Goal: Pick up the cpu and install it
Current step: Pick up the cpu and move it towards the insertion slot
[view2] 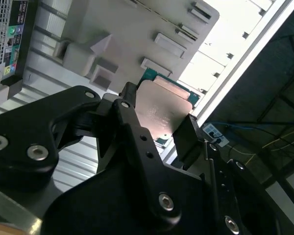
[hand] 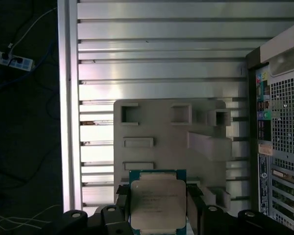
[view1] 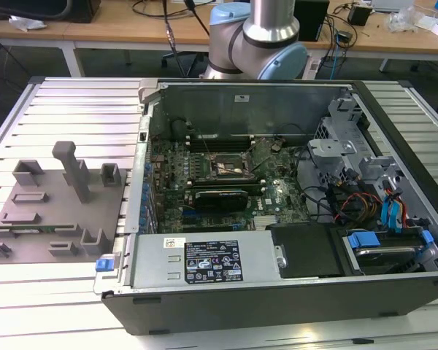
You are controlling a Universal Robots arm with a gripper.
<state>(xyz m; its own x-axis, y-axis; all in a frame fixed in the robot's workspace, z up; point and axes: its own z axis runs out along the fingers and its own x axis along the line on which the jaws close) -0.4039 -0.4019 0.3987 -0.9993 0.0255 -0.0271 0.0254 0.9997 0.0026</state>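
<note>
Between the black jaws of the gripper (hand: 158,198) sits the cpu (hand: 158,208), its silvery top facing up in the first wrist view. The jaws pinch it on two sides. It seems to hang over the grey holder tray (hand: 157,127), which lies on the ribbed metal tabletop (hand: 161,49) beside the open computer case (view1: 277,182).

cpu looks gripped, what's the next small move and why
Probably carry it level towards the open computer case. In both wrist views the gripper is clamped on the cpu by two opposite edges, high above the grey fixture plate, so lifting seems done. The socket sits inside the case in the exterior view.
</note>
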